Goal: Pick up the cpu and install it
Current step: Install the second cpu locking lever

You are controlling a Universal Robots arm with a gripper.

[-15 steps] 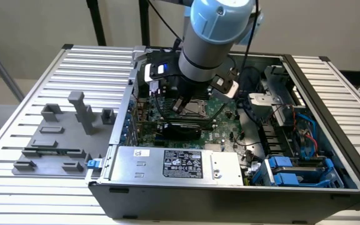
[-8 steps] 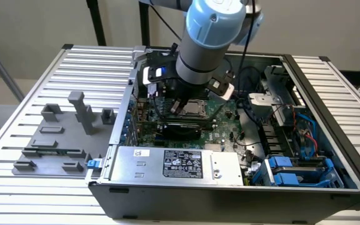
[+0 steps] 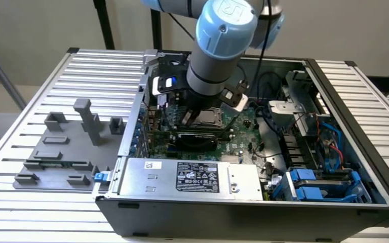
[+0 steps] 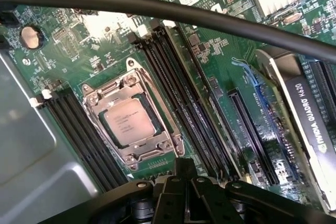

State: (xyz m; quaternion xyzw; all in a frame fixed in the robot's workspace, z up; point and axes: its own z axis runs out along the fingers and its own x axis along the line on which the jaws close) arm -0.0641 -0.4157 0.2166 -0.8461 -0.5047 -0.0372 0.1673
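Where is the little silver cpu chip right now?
The cpu sits in its metal socket frame on the green motherboard, between rows of black memory slots. In the exterior view it lies mid-case, just below the arm.

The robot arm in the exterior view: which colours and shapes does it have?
The arm is a grey cylindrical tube with a rounded light-blue joint cap bearing a pale logo. A black cable runs beside it. The gripper is black.
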